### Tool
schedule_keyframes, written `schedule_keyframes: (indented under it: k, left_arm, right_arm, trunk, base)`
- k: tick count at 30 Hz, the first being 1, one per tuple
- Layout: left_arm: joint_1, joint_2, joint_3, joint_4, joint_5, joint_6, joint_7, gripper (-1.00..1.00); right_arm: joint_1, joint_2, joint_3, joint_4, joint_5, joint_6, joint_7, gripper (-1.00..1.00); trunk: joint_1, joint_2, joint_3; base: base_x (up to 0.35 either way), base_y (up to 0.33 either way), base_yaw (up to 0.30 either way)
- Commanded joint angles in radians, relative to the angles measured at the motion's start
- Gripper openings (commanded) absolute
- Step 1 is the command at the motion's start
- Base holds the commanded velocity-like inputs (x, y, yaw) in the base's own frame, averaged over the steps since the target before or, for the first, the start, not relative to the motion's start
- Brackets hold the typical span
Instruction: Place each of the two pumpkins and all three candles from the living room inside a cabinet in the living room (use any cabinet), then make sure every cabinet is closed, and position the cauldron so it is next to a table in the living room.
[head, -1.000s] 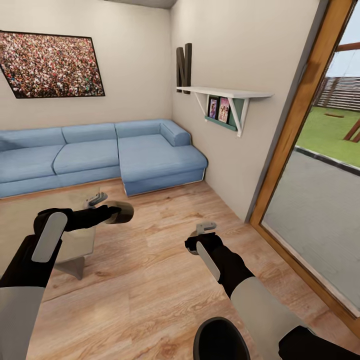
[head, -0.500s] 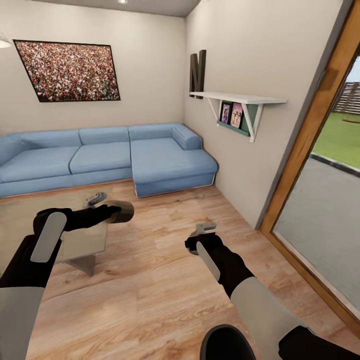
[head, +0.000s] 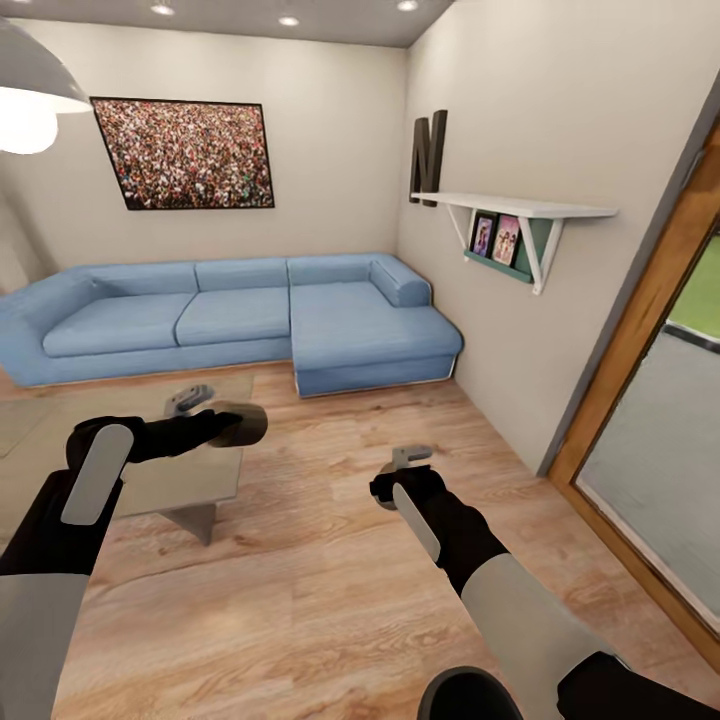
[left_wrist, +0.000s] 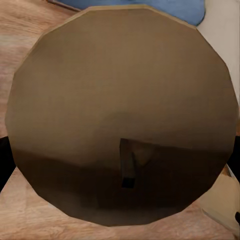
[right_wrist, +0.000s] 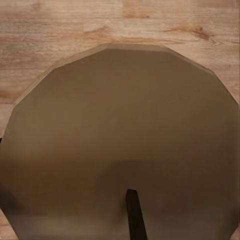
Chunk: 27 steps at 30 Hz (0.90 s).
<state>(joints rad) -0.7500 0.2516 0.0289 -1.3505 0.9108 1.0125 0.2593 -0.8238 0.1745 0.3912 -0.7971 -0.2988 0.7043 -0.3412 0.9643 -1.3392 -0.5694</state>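
Robot is in the living room, facing the blue corner sofa (head: 250, 315). The cauldron (head: 470, 695) shows at the bottom edge, right of centre, as a dark rounded rim partly cut off by the frame, on or just above the wood floor (head: 330, 560) beside the right forearm. Left gripper (head: 190, 400) hangs over the glass coffee table (head: 170, 485), centre left; right gripper (head: 405, 458) sits mid-frame over bare floor. Can't tell whether either set of fingers is spread or pressed together; both wrist views are blocked by a brown disc. Guess: cauldron is rigid, matte and fairly grippy, probably heavy-ish; the round belly would slip, so pinch the rim. Table is near, so likely a short carry.
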Motion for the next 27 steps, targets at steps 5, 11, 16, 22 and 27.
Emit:
schedule_keyframes:
  k: [5,11,16,22,27]
  left_arm:
    - [0.000,-0.001,-0.001,0.001,0.003,-0.001,0.000,-1.00]
    - [0.000,-0.002,-0.001,0.002,0.003,-0.001,-0.001,-1.00]
    - [0.001,-0.003,-0.001,0.003,0.003,-0.002,-0.001,-1.00]
    - [0.001,-0.003,-0.001,0.004,0.003,-0.002,-0.002,-1.00]
    - [0.001,-0.004,0.001,0.033,0.003,-0.002,-0.002,-1.00]
  right_arm:
    - [0.000,0.000,0.000,0.001,-0.002,0.000,0.001,-1.00]
    - [0.000,0.000,-0.001,0.001,-0.002,0.000,0.002,-1.00]
    - [0.000,0.000,-0.001,0.001,-0.002,0.000,0.002,-1.00]
    - [0.000,0.000,-0.001,0.001,-0.002,0.000,0.003,-1.00]
    - [0.000,0.000,-0.002,0.001,-0.002,0.001,0.004,-1.00]
  trunk:
    - [0.000,0.000,0.007]
    - [0.000,0.000,0.015]
    - [0.000,0.000,0.021]
    - [0.000,0.000,0.029]
    - [0.000,0.000,0.036]
  base:
    - [0.000,0.000,0.188]
    - [0.000,0.000,0.188]
    - [0.000,0.000,0.188]
    - [0.000,0.000,0.188]
    - [0.000,0.000,0.188]
